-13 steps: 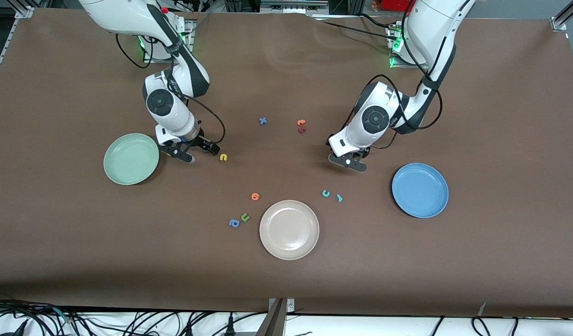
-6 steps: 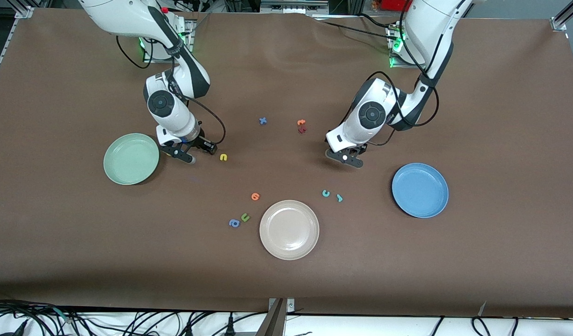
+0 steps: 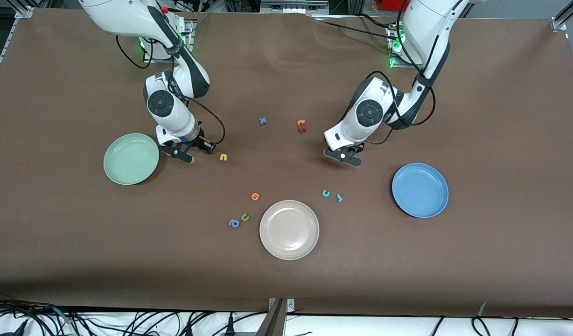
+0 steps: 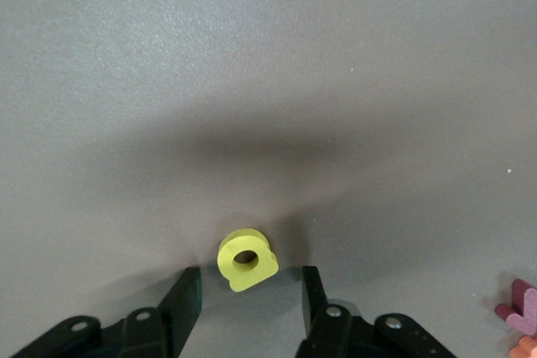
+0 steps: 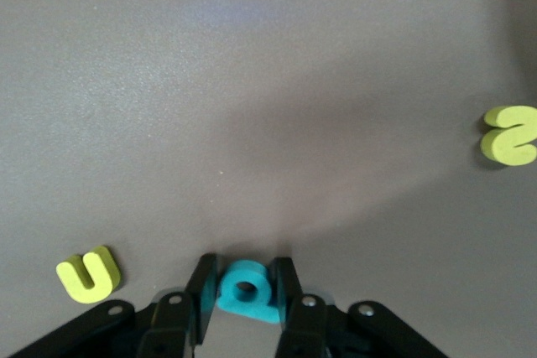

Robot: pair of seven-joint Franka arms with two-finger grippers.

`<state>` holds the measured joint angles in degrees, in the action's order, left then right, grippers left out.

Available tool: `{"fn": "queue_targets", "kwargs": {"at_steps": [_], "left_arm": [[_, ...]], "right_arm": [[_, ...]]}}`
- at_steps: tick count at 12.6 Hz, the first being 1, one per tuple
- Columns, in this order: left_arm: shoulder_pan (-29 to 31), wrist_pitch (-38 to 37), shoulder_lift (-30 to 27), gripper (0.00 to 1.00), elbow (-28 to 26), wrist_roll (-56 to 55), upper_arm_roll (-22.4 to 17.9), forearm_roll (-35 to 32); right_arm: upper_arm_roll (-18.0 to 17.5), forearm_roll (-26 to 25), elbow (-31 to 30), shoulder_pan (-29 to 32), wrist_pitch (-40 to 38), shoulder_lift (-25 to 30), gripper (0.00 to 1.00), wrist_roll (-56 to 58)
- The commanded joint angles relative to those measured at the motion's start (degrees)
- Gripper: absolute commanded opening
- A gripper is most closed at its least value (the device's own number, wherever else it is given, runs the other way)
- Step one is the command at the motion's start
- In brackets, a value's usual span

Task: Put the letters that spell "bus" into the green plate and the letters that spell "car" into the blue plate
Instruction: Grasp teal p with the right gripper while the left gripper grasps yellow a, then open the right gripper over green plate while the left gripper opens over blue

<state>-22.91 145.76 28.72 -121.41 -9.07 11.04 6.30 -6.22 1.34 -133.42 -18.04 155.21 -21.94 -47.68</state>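
Teal "b" point(image 5: 246, 293): you have it on the surface, just beside the green plate point(image 3: 131, 158), toward the right arm's end.
Right gripper point(image 5: 243, 264): down at the surface, its fingers point(image 5: 204, 287) pressed against both sides of the teal "b".
Yellow "u" point(image 5: 88, 274) and yellow "s" point(image 5: 510, 134): your right wrist view shows both lying flat on the surface, one on each side of the gripper, clear of it.
Yellow "a" point(image 4: 246, 260): on the surface between the red letter point(image 3: 302, 130) and the blue plate point(image 3: 420, 190), farther from the front camera than the teal "c" point(image 3: 325, 193).
Left gripper point(image 4: 250, 278): low over the yellow "a", straddling it with a gap on each side, nothing gripped.
Teal "c" and teal "r" point(image 3: 339, 198): side by side, near each other, with bare surface between them and the blue plate.
Plates: both the green and the blue one hold nothing; the beige-white plate point(image 3: 289, 229) sits between them, nearer the front camera.
Room to move: you have open brown surface point(image 3: 501, 140) around each plate.
Other letters: blue "x" point(image 3: 263, 121) and the orange letter point(image 3: 301, 122) touching the red one lie mid-surface; another orange letter point(image 3: 255, 196), the green "u" point(image 3: 245, 217) and the blue "a" point(image 3: 234, 223) lie near the beige-white plate.
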Motion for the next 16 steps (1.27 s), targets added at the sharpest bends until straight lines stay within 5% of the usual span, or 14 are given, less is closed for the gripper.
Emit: {"fn": "queue_targets", "kwargs": {"at_steps": [1, 5, 8, 9, 13, 16], "left_arm": [[-0.9, 2.0, 0.6, 0.51, 0.0, -0.1, -0.3, 1.1], [-1.1, 4.6, 2.2, 0.49, 0.0, -0.1, -0.4, 1.1], [-1.0, 4.7, 2.1, 0.24, 0.0, 0.2, -0.4, 0.0], [-0.8, 4.6, 1.7, 0.23, 0.0, 0.3, -0.4, -0.5], [-0.3, 3.9, -0.9, 0.23, 0.0, 0.5, -0.8, -0.6], [4.4, 0.5, -4.5, 0.24, 1.8, 1.9, -1.2, -0.6]], "right_arm": [[-0.6, 0.0, -0.7, 0.3, 1.0, -0.7, 0.24, -0.8], [-0.6, 0.0, -0.7, 0.3, 0.7, -0.4, 0.17, -0.3], [-0.3, -0.4, 1.1, 0.3, -6.3, 3.4, 0.17, 0.8], [0.2, -0.4, 2.5, 0.4, -10.8, 5.2, 0.17, 2.8], [10.1, -0.3, 11.5, 0.5, -31.5, 8.4, 0.17, 19.5], [18.8, 0.0, 13.1, 0.5, -34.5, 7.8, 0.17, 36.6]]}}
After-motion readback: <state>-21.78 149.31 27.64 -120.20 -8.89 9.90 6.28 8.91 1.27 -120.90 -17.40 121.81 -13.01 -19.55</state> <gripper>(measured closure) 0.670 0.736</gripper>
